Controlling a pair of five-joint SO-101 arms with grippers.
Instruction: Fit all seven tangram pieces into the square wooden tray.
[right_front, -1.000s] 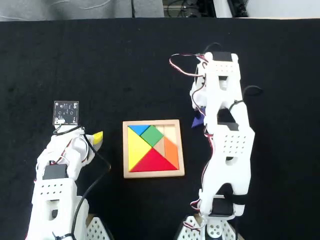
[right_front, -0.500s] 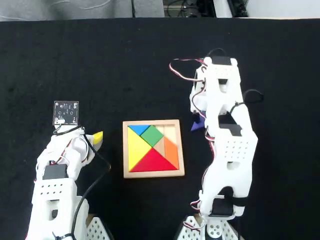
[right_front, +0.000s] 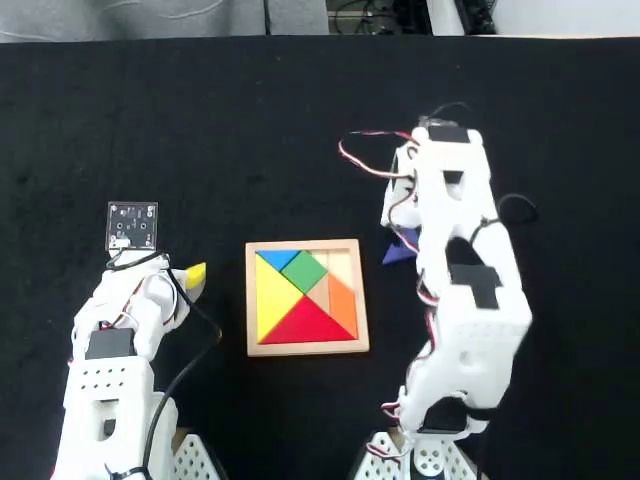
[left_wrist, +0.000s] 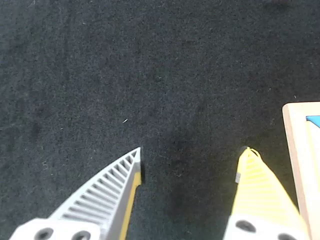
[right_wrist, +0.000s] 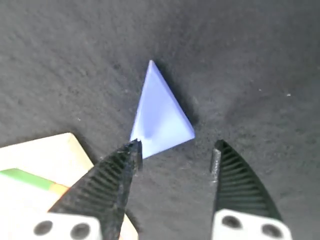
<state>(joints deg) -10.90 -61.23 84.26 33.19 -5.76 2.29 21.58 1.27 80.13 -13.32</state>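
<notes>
From the high view, you have 5 coloured pieces seated in the square wooden tray (right_front: 307, 347) — blue triangle (right_front: 277, 259), green square (right_front: 305, 271), yellow triangle (right_front: 271, 300), red triangle (right_front: 312, 323) and orange piece (right_front: 343, 304). Pale wood is open in the tray's corner above the orange piece. You cannot tell whether the small pale patch at the middle is a piece or a gap. The purple triangle (right_front: 399, 251) lies on the desk (right_front: 250, 130) just beside the tray, at the right arm (right_front: 460, 260).

In the left wrist view, your left end effector (left_wrist: 192, 150) has its fingers apart over bare desk, holding nothing, near the tray's corner.

In the right wrist view, the right end effector (right_wrist: 175, 149) is partly open with nothing gripped, and the purple triangle lies just ahead of its tips. By my judgement you are well past half — this piece is not yet picked up or placed.
</notes>
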